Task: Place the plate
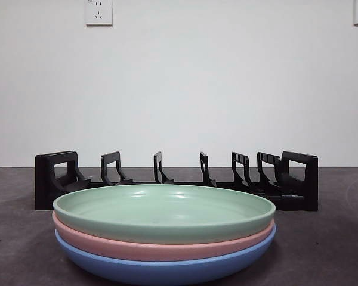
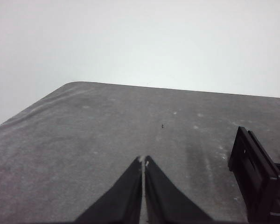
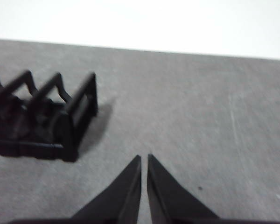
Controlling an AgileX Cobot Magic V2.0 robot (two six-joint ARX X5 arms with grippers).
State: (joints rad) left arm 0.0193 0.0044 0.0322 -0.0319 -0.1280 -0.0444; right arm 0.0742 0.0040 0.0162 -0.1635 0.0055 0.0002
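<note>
While both claws, left claw [image 2: 143, 161] and right claw [image 3: 144, 157], sit pressed together, grip green plate [image 1: 164, 211] by its rim, then slot into rack [image 1: 176, 179].

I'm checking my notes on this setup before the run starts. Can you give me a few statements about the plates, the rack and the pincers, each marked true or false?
1. The green plate lies on top of the stack. True.
2. The blue plate sits between the other two. False: it is at the bottom, and the pink plate is in the middle.
3. A plate already stands in the black rack. False: its slots show no plate.
4. The rack stands behind the stack in the front view. True.
5. The left pincer holds a plate. False: it is shut on nothing, over the bare table.
6. The right pincer holds nothing. True.
</note>
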